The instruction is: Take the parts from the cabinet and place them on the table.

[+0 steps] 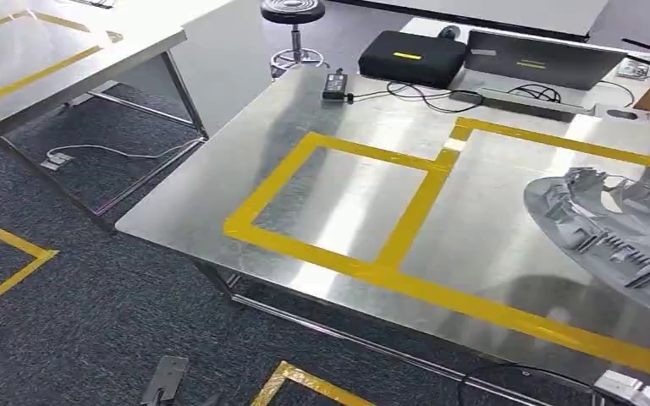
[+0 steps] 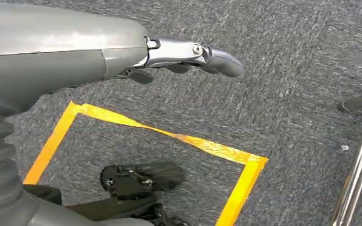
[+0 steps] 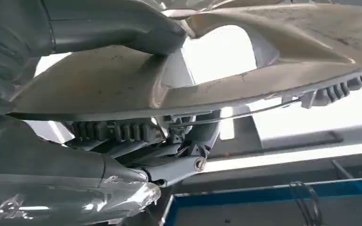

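1. The part [image 3: 245,66], a big round grey plastic piece with ribs and clips, is held by the right hand [image 3: 169,136]. In the right wrist view the thumb lies over one face and the darker fingers [image 3: 202,141] curl against the ribbed side, so the rim is pinched between them.
2. From the head view the same part [image 1: 609,228] sits at the far right of the steel worktop [image 1: 338,203], over the right-hand yellow-taped box [image 1: 474,304]. Whether it's actually touching the metal or just above it, I can't tell. Its right side runs out of the picture.
3. The left hand [image 2: 188,59] hangs over dark carpet [image 2: 287,94], fingers loosely apart and holding nothing. A yellow tape corner [image 2: 245,162] is on the floor under it, with a chrome table leg [image 2: 358,174] off to the side.
4. Room to move: the left taped box [image 1: 338,194] is bare steel, and so is most of the right box next to the part. The near worktop edge runs diagonally just past the tape line.
5. Clutter is all at the far edge: a black case [image 1: 410,57], a laptop [image 1: 542,59], a power brick [image 1: 335,83] and loose cables [image 1: 415,91], well apart from the part.
6. Another steel table [image 1: 51,59] stands to the left across a carpet gap, with a stool [image 1: 293,25] behind.
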### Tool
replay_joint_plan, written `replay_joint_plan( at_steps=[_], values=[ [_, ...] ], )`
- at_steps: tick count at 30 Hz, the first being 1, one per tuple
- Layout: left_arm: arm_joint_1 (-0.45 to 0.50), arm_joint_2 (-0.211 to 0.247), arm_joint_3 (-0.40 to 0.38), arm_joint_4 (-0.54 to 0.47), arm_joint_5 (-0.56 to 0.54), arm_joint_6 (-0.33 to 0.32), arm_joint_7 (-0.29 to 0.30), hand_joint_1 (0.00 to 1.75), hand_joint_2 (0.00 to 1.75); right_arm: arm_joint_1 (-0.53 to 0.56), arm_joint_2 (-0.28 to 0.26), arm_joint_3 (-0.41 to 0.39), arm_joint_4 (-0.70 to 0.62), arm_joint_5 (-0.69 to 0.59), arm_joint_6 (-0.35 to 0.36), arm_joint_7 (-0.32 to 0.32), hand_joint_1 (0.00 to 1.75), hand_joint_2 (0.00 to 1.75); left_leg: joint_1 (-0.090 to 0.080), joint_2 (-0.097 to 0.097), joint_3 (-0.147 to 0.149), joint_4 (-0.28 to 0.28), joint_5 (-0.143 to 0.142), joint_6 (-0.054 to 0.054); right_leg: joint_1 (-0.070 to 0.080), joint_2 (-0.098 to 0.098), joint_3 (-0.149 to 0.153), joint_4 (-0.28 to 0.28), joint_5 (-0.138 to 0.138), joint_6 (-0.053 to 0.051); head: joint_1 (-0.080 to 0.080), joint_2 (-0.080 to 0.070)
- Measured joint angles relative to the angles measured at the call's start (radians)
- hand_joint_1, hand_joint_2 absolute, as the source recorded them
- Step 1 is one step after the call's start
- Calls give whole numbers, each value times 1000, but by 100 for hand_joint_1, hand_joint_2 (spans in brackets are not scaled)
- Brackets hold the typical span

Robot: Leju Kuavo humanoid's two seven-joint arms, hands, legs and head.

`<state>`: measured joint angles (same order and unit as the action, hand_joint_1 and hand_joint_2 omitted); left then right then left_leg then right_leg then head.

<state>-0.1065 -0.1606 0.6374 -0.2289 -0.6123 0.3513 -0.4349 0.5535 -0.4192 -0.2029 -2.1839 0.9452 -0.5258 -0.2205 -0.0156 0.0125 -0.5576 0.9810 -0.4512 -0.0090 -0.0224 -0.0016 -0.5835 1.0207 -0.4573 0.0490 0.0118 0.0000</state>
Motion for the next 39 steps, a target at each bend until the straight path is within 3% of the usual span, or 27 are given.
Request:
replay_joint_plan(
  at_steps=[4,7,11,18,32,39],
  values=[
    [1,0,0,0,-3,-1,0,0,175,-18,-2,-6,5,-104,84,3,175,175,0,0,0,0,0,0,0,0,0,0,0,0,0,0],
    [1,0,0,0,-6,-2,0,0,175,-30,-8,-23,17,-100,147,3,175,175,-1,0,-1,0,0,1,-1,0,0,0,1,1,0,0],
    [1,0,0,0,-13,-5,4,0,175,-50,-15,-54,28,-62,176,-7,175,175,-1,0,-1,0,0,1,-1,0,-1,0,2,2,0,0],
    [0,0,0,0,-27,-8,9,0,175,-101,-73,-108,102,-85,292,24,175,175,-1,0,-1,1,1,1,-1,0,-1,0,2,2,0,0],
    [-1,0,-3,0,-52,-9,21,0,175,-109,-99,-189,173,-101,337,14,175,175,-2,0,-2,1,1,1,-2,0,-3,0,2,3,0,0],
    [-6,-2,-12,0,-63,-21,24,0,175,-85,-100,-251,166,-129,420,-21,175,175,-2,0,-3,1,1,2,-2,1,-3,0,2,3,0,0]
  ],
)
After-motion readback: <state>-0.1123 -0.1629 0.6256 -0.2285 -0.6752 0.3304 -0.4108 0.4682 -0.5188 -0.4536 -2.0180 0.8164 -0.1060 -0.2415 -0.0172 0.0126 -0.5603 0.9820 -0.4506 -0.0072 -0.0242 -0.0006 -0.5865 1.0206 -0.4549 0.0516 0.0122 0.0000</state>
